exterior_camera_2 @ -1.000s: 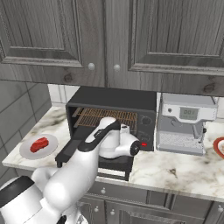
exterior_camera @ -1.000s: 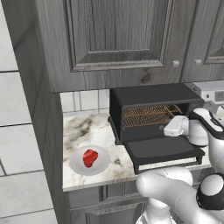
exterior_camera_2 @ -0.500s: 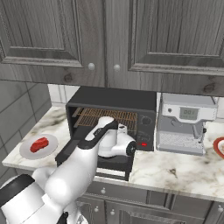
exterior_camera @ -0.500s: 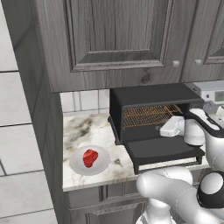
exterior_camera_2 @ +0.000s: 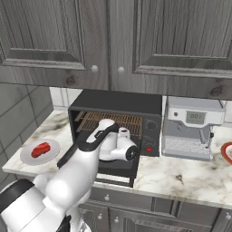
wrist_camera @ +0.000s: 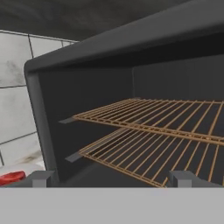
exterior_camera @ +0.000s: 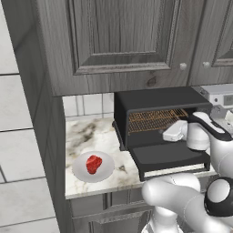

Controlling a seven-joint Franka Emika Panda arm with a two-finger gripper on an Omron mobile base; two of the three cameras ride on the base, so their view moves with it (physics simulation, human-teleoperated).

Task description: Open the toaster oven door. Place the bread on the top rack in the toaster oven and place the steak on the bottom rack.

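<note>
hand moving in toward the toaster oven [exterior_camera: 154,119], fingers [wrist_camera: 40,178] released — hand view alone shows both racks' wires.

steak [exterior_camera: 93,164] on plate [exterior_camera: 104,171], left of toaster oven [exterior_camera: 154,101], perhaps slightly forward

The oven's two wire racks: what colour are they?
Coppery brown, top rack and bottom rack alike; the hand view shows it best.

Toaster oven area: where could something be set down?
Both racks sit bare. Bare marble lies between the steak's plate and the toaster oven. It is crowded over the lowered door, where the open gripper hangs.
</note>
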